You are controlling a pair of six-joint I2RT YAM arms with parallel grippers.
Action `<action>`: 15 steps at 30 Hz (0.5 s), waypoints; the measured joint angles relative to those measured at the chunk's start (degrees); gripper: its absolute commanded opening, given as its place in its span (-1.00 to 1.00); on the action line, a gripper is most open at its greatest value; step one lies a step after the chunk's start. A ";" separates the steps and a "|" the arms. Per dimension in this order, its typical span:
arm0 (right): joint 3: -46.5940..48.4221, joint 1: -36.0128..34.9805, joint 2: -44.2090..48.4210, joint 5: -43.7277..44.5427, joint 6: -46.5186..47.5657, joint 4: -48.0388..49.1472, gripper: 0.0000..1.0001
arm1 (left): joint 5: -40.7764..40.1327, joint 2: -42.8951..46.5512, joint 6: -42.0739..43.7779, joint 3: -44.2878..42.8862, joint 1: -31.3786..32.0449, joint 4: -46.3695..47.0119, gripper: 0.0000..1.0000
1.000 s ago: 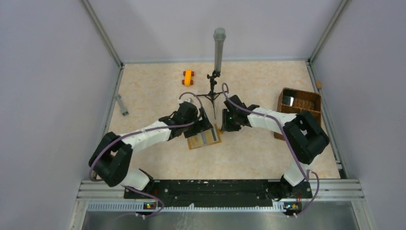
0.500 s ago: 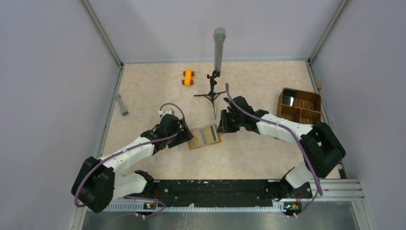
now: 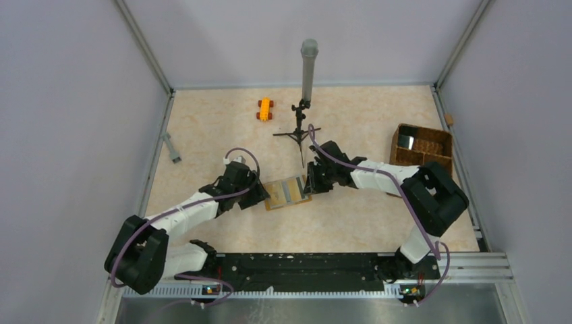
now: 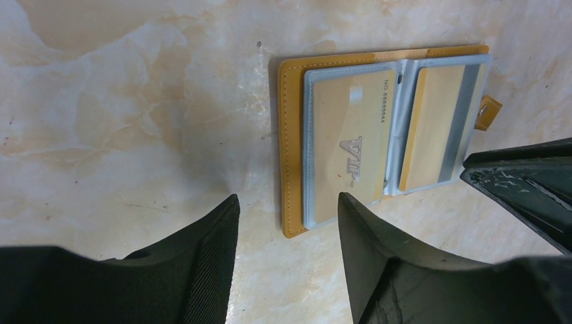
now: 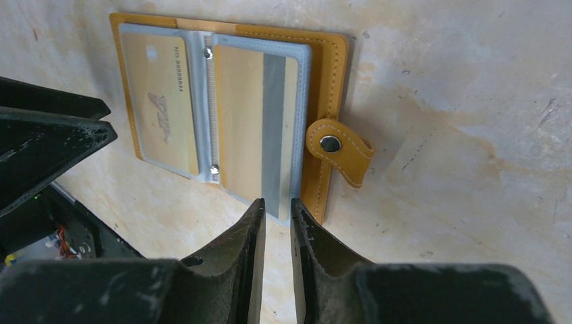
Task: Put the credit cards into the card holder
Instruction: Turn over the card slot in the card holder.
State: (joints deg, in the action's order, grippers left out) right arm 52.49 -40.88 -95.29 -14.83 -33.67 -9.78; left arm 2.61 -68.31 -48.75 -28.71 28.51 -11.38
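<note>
The card holder (image 3: 287, 192) lies open and flat on the table between both arms, its orange cover (image 4: 293, 142) and snap tab (image 5: 335, 147) showing. Two credit cards sit in its clear sleeves: a gold one marked VIP (image 4: 347, 142) (image 5: 162, 101) and one with a grey stripe (image 4: 432, 125) (image 5: 253, 121). My left gripper (image 3: 260, 194) (image 4: 287, 197) is open just off the holder's left edge, with nothing between its fingers. My right gripper (image 3: 311, 182) (image 5: 276, 201) hovers at the striped card's sleeve edge, its jaws a narrow gap apart and holding nothing.
An orange toy car (image 3: 264, 109) stands at the back. A small black tripod with a grey tube (image 3: 307, 67) stands just behind the holder. At the right edge is a brown wicker basket (image 3: 421, 148). A grey stick (image 3: 171, 147) lies by the left wall.
My left gripper has drawn back from over the holder to its left edge, and its jaws have narrowed. My right gripper has shifted down-left onto the holder's right edge.
</note>
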 measured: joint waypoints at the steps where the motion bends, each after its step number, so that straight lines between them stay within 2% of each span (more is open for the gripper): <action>1: 0.00 0.00 -0.61 0.20 0.02 -0.04 -0.62 | 0.20 -0.17 0.04 0.02 -0.04 0.13 0.11; 9: 0.00 0.00 -1.66 0.59 0.02 0.13 -0.64 | 1.29 -1.49 0.48 0.02 -0.35 1.51 0.02; 15: 0.00 -0.02 -2.47 0.20 -0.22 0.39 -0.82 | 2.08 -2.89 0.52 0.07 -0.35 2.23 -0.03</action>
State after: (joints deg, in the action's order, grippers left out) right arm 52.49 -40.91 -97.76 -14.63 -33.89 -9.39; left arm 4.69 -71.20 -48.23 -28.64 28.16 -9.15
